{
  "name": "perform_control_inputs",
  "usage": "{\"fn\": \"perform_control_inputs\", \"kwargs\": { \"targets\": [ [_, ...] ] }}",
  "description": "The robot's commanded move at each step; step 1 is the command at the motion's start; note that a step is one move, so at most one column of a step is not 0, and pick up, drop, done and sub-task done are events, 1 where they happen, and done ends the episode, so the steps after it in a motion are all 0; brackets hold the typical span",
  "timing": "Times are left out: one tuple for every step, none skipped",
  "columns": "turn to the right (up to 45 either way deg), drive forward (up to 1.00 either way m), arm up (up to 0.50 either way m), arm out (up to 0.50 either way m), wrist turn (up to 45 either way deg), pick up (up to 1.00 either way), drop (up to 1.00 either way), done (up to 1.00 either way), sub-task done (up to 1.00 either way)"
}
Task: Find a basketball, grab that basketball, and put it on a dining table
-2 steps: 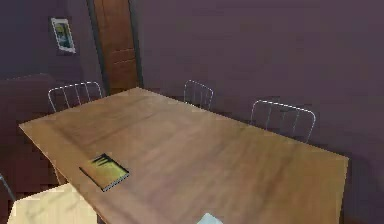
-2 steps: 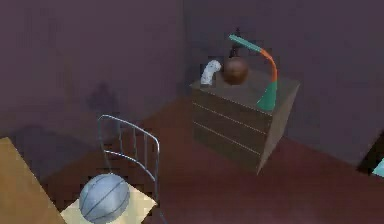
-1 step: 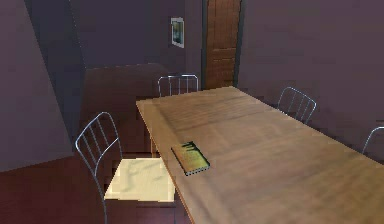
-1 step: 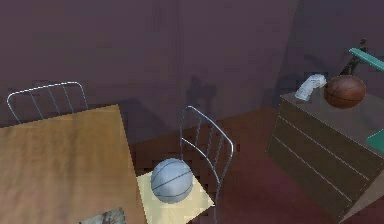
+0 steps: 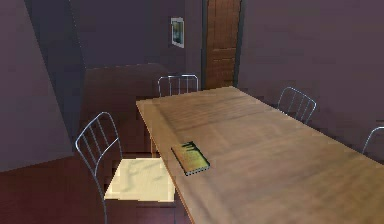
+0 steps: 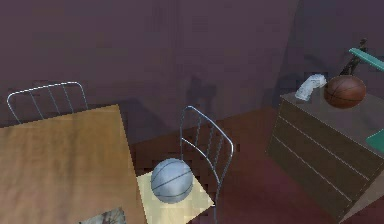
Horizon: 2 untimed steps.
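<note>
Basketball (image 6: 345,92) is what the reddish-brown ball in the arm side view's upper right looks like. It rests on top of a brown dresser (image 6: 325,150), just beside a small white object (image 6: 312,88) and below a teal bar (image 6: 366,56).

You also have a blue-grey ball (image 6: 172,182) with curved seam lines. It lies on the cream seat of a metal-backed chair (image 6: 212,140) that stands just beside the corner of the dining table (image 6: 60,160), well apart from the dresser. From its colour you cannot tell whether that one is a basketball too. A second metal chair (image 6: 45,100) stands at the table's far edge.

In the forward view the wooden table stretches away from you, with a flat yellow-green book-like item (image 5: 192,157) lying near its left edge. A cushioned chair (image 5: 135,178) stands beside that edge, a far-end chair (image 5: 178,85) beyond the table, and a right-side chair (image 5: 297,103) along the other edge. On the back wall you see a wooden door (image 5: 222,45) and a small framed picture (image 5: 177,32).

Of the gripper's state you cannot tell anything.
</note>
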Motion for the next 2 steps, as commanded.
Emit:
{"fn": "perform_control_inputs", "kwargs": {
  "targets": [
    [0.0,0.0,0.08,0.0,0.0,0.0,0.0,0.0,0.0],
    [0.0,0.0,0.0,0.32,0.0,0.0,0.0,0.0,0.0]
  ]
}}
